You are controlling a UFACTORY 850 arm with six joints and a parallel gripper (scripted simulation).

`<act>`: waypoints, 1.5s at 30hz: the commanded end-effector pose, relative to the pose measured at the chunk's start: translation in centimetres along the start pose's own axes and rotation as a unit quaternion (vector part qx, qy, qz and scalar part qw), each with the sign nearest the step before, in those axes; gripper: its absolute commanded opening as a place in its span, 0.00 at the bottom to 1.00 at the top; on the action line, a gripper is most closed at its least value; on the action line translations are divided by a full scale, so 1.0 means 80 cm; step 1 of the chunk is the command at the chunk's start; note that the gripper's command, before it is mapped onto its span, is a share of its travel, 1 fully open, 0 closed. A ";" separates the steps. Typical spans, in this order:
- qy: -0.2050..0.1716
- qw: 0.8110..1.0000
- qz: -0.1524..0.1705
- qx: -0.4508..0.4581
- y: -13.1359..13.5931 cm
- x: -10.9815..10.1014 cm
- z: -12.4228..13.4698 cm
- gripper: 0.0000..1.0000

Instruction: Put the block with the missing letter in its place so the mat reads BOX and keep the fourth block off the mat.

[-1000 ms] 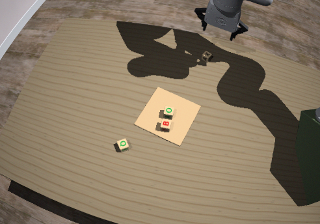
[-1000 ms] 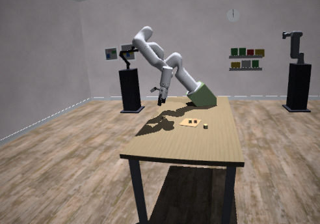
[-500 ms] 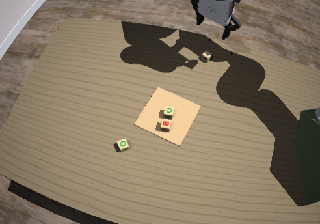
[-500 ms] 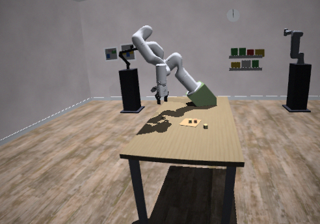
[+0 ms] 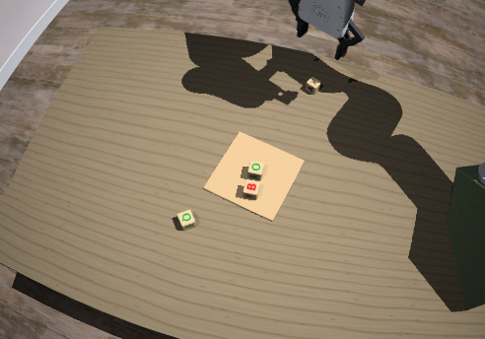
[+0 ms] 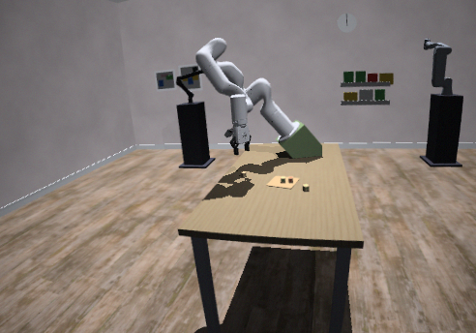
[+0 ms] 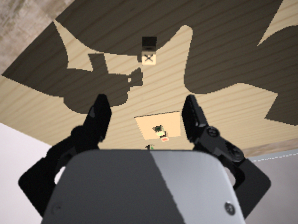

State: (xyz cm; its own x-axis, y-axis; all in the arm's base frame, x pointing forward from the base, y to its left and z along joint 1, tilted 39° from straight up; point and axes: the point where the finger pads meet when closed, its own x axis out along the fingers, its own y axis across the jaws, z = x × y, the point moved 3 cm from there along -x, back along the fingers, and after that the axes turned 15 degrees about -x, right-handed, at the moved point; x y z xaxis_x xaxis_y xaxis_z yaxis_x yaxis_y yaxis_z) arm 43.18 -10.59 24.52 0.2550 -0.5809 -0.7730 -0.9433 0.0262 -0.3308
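A tan mat lies near the middle of the table. On it stand two blocks side by side: one with a green O [image 5: 255, 169] on top and one with a red B [image 5: 251, 188] on top. A block with a black X [image 5: 311, 85] on top lies off the mat near the table's far edge; it also shows in the wrist view [image 7: 149, 57]. A fourth block with a green letter [image 5: 186, 218] lies off the mat toward the near left. My gripper [image 5: 322, 40] is open and empty, high above the table's far edge, up and to the side of the X block.
The arm's dark green base [image 5: 468, 236] stands at the table's right edge. The arm casts a broad shadow across the far and right parts of the table. The table's far edge is close to the X block.
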 end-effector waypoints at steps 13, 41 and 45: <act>0.000 1.000 0.004 -0.001 0.002 0.061 -0.002 0.63; 0.000 1.000 0.004 -0.001 0.002 0.061 -0.002 0.63; 0.000 1.000 0.004 -0.001 0.002 0.061 -0.002 0.63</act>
State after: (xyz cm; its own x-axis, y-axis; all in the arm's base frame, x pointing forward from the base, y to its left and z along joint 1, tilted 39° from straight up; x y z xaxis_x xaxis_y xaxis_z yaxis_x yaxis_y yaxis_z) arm 44.22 -13.58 20.74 0.2455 -0.5808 -0.7762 -0.9465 0.0293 -0.3213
